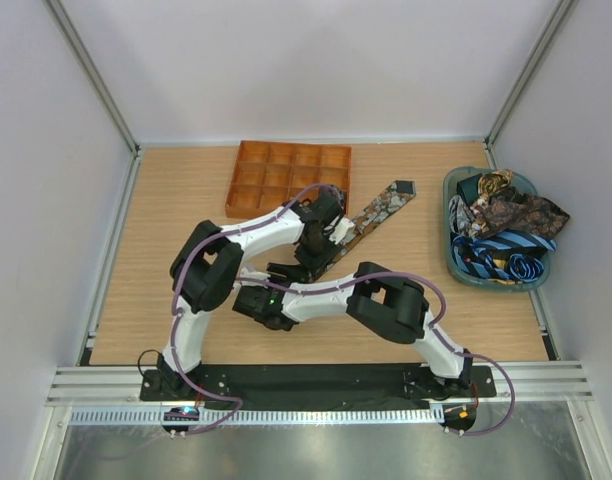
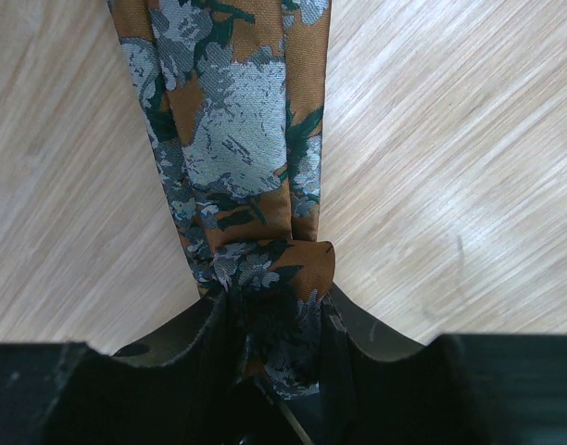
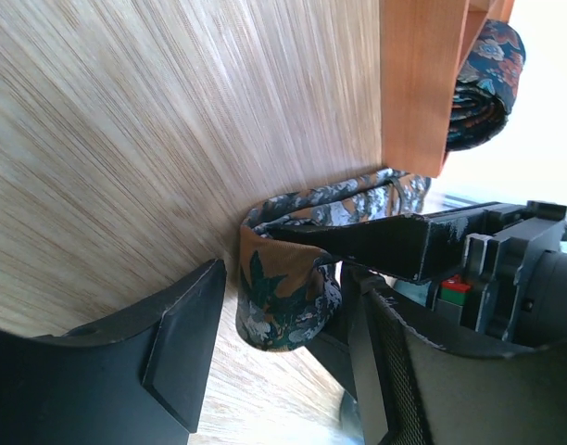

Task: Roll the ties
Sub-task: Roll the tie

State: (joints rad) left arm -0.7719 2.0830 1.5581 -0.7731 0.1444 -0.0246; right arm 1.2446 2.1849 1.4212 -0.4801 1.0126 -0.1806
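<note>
Left jaws pinching paisley tie point(image 2: 237, 139), right jaws parted

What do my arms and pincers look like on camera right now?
Left arm and right arm: white links, bulky black joints, a purplish-grey cable looping along each. A green light glows near the right wrist. Left pincer and right pincer: matte black, flat angular fingers.

Paisley tie point(image 1: 381, 207) — near end coiled, rest outstretched.
</note>
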